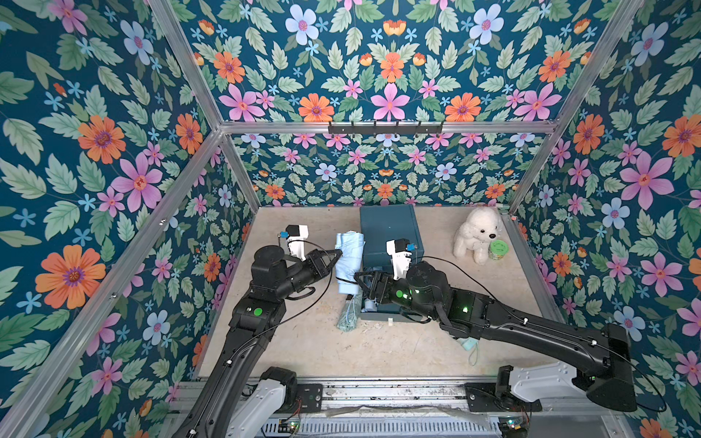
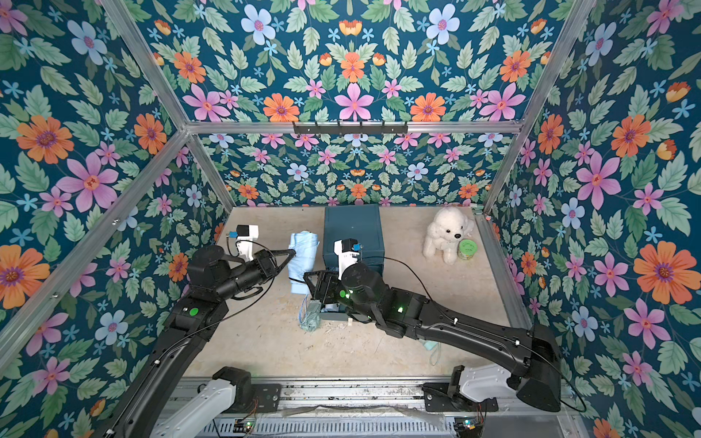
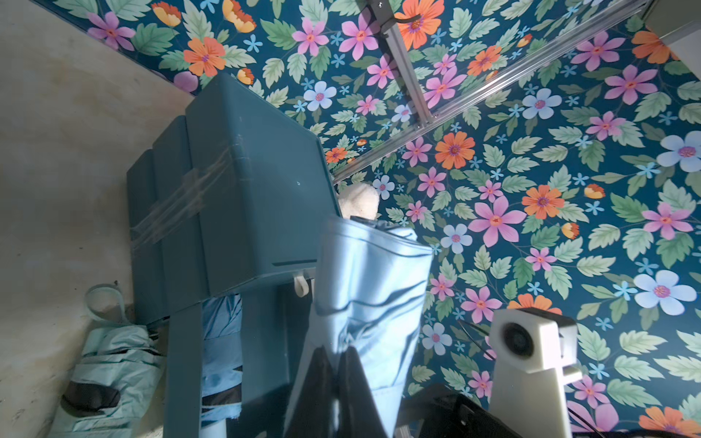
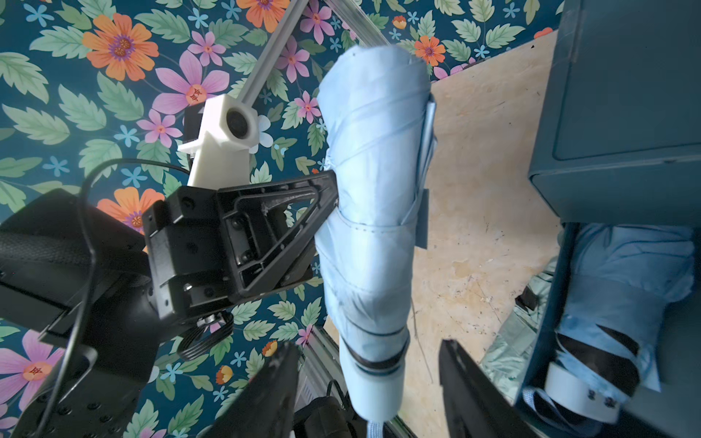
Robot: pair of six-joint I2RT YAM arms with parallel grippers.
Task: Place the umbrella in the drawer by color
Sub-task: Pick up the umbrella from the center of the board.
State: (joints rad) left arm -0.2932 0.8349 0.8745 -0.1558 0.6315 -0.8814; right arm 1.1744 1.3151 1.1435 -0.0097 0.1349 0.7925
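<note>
Under the right arm: you get only a corner of a mint thing (image 1: 468, 344) with a strap, lying on the table (image 1: 303, 341); you cannot tell what it is.
Covered: in both top views the right arm hides most of the drawer (image 1: 375, 316), so you see its inside only from the wrist views.
Left gripper (image 1: 338, 253): clamped on the side of the pale blue umbrella (image 1: 349, 261), holding it up off the table.
Right gripper (image 4: 368, 344): jaws wide, one on each side of the umbrella's handle end; in the right wrist view neither touches it.
Umbrella's place: just beside the cabinet (image 1: 390, 231), on its left side, outside the drawer.
Cabinet: teal, standing at the back wall, its bottom drawer pulled out toward the arm bases.
Drawer contents: a second umbrella (image 4: 626, 273), blue with a white handle end, lies inside.
Beside the drawer: a mint umbrella (image 1: 349, 314) lies on the table against the drawer's left wall, below the held one.
Far right: a plush dog (image 1: 478, 235) with a green tin (image 1: 499, 250) just beside its paw, well apart from both grippers.
</note>
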